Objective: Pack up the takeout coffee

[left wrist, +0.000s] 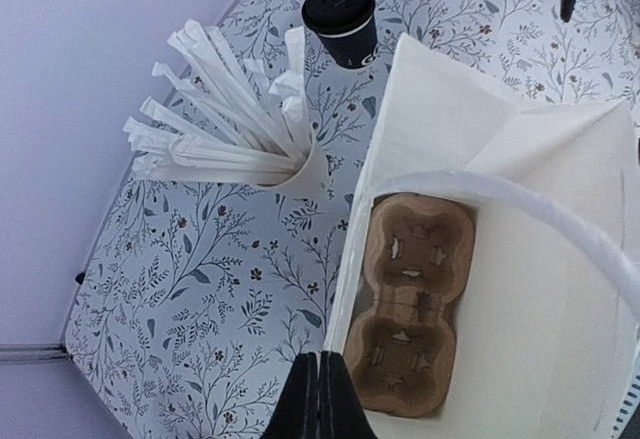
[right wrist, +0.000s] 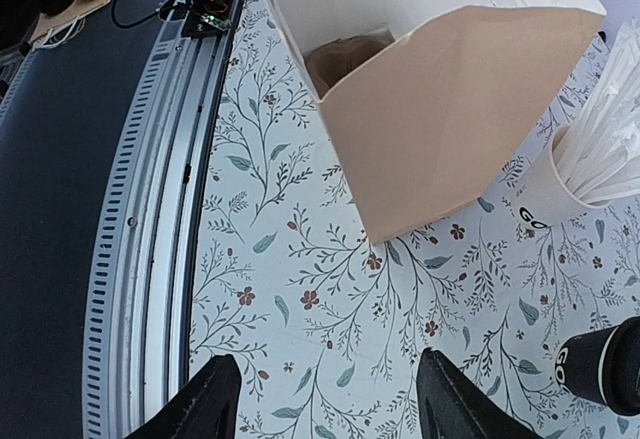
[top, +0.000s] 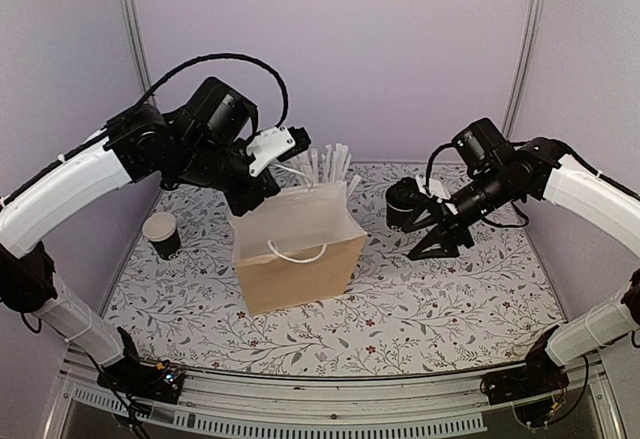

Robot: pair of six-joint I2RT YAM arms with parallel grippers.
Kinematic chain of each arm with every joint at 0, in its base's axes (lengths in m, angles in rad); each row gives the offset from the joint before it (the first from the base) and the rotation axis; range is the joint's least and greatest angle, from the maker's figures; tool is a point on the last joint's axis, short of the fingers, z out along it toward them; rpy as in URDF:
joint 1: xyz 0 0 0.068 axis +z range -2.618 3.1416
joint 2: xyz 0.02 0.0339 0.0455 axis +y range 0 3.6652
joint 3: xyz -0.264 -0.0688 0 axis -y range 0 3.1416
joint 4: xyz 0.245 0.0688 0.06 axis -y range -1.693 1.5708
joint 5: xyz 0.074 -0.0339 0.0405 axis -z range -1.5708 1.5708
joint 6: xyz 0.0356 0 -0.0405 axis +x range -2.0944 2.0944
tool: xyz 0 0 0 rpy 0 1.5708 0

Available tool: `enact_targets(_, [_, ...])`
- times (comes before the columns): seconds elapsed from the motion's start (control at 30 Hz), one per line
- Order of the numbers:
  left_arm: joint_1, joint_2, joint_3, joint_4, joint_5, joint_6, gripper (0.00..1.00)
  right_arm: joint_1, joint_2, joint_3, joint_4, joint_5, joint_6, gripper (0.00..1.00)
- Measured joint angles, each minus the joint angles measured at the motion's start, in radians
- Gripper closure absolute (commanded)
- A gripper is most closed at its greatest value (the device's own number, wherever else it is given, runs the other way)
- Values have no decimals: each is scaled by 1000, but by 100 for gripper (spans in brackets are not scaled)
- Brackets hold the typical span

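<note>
Floral tablecloth [top: 450, 299] covers the whole table. Mid-table we see a brown paper bag [top: 300, 259], pulp carrier [left wrist: 410, 309] lying inside, w/ a white cup of straws [left wrist: 300, 169] behind. Lidded black cup [top: 403, 204] stands upright right of bag, near right claw [right wrist: 325, 399] — fingers apart, nothing btwn. White-lidded black cup [top: 162, 234] stands far left. Left claw [left wrist: 320, 389] — fingers together at bag's rim.
</note>
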Motion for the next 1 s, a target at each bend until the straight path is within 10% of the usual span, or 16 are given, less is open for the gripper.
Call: enact_targets(1.0, [-417,-78,-187,75,8,-321,100,-77,73,-25,62,3,4,38])
